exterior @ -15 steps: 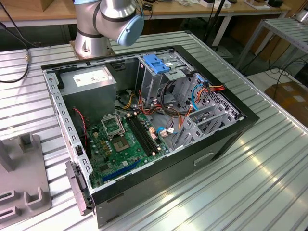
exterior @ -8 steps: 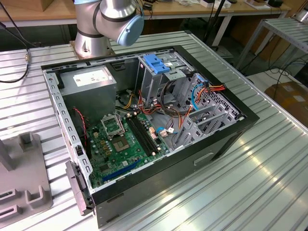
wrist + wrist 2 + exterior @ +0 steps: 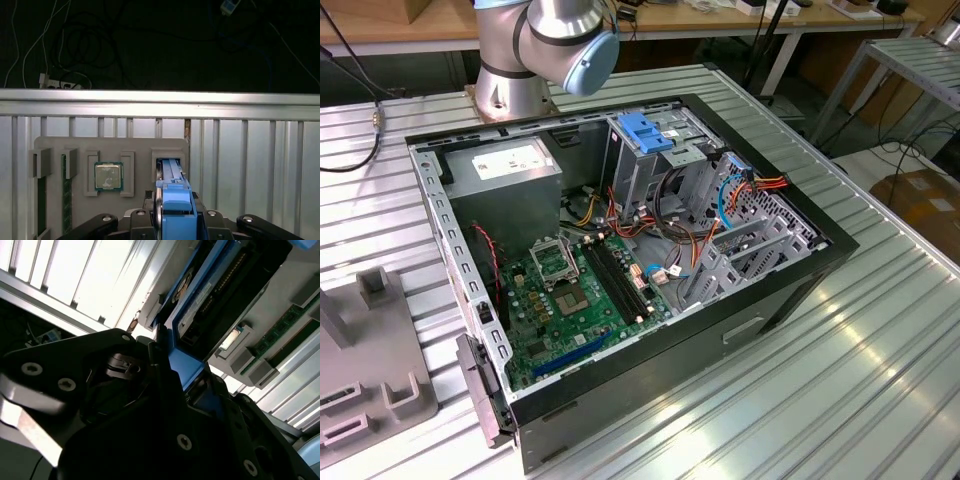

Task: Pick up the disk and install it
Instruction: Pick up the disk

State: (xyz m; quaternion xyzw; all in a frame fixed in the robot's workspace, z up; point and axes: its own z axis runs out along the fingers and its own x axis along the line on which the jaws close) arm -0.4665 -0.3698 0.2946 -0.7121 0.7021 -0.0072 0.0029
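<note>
**Disk held edge-on at the grey parts holder**

Exterior view: the open computer case (image 3: 790,290) lies on its side on the slatted aluminium table (image 3: 880,380). Its motherboard (image 3: 570,300) faces up, the grey power supply (image 3: 510,175) sits at the far corner, and a blue latch (image 3: 645,130) tops the drive cage. The arm (image 3: 545,40) rises from its base behind the case. At the exterior view's left, well apart from the drive cage, part of a grey parts holder (image 3: 370,390) rests on the table.

The wrist views show the holder from close by. The first wrist view looks straight onto the parts holder (image 3: 135,145). A processor (image 3: 109,176) lies flat in one pocket and memory sticks (image 3: 65,200) stand in slots beside it. The disk (image 3: 175,197) stands on edge at the next pocket, with its blue rail toward the camera. Its far end reaches into that pocket; whether it rests on the bottom or hangs just clear cannot be told. Loose cables (image 3: 65,50) lie in the dark beyond the table's edge.

The second wrist view shows the disk (image 3: 200,300) from the side: blue rail, white label and dark metal body. The memory sticks (image 3: 280,330) are just beside it.

The pincer (image 3: 175,222) is drawn in narrow, with the disk's near end between its jaws. In both wrist views the jaws lie against the disk's flat sides with no gap to be seen. In the second wrist view the blue rail runs straight into the pincer (image 3: 172,365) and is hidden behind its dark body.
</note>
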